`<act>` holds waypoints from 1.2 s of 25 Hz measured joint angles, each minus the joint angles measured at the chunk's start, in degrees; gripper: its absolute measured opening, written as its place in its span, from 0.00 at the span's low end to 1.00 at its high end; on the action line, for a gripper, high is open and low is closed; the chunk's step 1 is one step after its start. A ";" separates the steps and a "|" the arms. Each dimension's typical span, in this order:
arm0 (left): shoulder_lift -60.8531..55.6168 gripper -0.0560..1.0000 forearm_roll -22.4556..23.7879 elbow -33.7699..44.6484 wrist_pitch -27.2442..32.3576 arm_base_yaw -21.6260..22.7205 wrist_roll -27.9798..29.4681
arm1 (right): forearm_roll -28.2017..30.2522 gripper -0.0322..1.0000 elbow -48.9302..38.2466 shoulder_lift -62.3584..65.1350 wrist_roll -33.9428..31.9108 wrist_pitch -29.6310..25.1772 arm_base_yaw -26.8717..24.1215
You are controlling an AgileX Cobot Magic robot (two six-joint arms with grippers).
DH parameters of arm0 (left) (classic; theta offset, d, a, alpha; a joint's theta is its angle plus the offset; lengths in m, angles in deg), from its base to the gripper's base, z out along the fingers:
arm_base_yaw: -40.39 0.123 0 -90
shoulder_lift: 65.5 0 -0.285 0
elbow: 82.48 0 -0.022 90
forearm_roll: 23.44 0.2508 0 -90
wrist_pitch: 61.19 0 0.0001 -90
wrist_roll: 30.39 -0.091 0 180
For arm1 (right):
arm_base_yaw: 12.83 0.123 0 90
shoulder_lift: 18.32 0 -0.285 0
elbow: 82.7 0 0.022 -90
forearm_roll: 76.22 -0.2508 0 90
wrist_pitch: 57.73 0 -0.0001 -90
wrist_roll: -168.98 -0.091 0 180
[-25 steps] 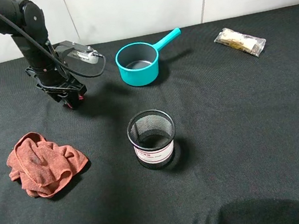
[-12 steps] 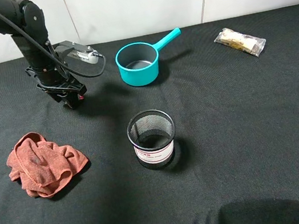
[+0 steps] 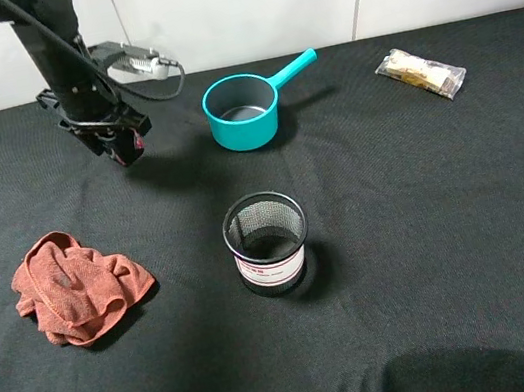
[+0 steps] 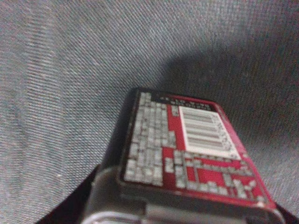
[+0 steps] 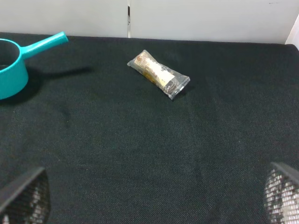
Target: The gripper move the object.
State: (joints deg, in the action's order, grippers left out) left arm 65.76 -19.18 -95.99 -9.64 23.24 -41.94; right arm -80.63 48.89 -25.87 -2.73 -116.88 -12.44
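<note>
The left tool (image 3: 121, 146) is clenched on the box (image 4: 187, 154), a small black box with red graphics, a grid of pale print and a white barcode panel. In the left wrist view the box's long axis runs straight out from the tool, barcode end farthest out, aimed at the black cloth of the bench (image 3: 430, 227), where its shadow falls. From the high camera only a red sliver of it shows under the tool, which points downward at about 10 o'clock on the bench; whether the box touches the cloth cannot be told.

At 3 o'clock from that tool, near it, stands a teal pot (image 3: 242, 111), its handle pointing to 2 o'clock and its dark inner floor showing. Near the bench's middle, at 6 o'clock from the pot, a black mesh cup (image 3: 267, 241) stands upright with a white label low on its wall. A crumpled red cloth (image 3: 77, 284) lies at 9 o'clock from the cup. A clear snack packet (image 3: 421, 72) lies at 2 o'clock on the bench.

The right tool (image 5: 152, 198) is released, its fingers (image 5: 23, 196) spread wide over bare cloth.
</note>
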 joint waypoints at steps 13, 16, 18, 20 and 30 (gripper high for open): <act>0.04 0.49 0.10 -11.44 7.29 -3.65 2.21 | -0.01 0.70 0.00 0.00 0.00 0.00 0.00; 0.04 0.49 0.15 -14.06 8.41 -5.12 2.21 | -0.06 0.70 0.00 0.00 0.00 0.00 0.00; 0.04 0.49 0.15 -15.68 8.84 -6.22 2.21 | -0.06 0.70 0.00 0.00 0.00 0.00 0.00; 0.04 0.49 0.15 -17.10 9.10 -7.52 2.21 | -0.06 0.70 0.00 0.00 0.00 0.00 0.00; 0.04 0.49 -0.03 -18.25 9.58 -13.38 3.19 | -0.18 0.70 0.00 0.00 0.00 0.00 0.00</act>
State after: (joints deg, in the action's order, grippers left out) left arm 65.80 -19.21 -114.24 -0.05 9.86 -38.75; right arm -80.82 48.89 -25.87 -2.73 -116.88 -12.44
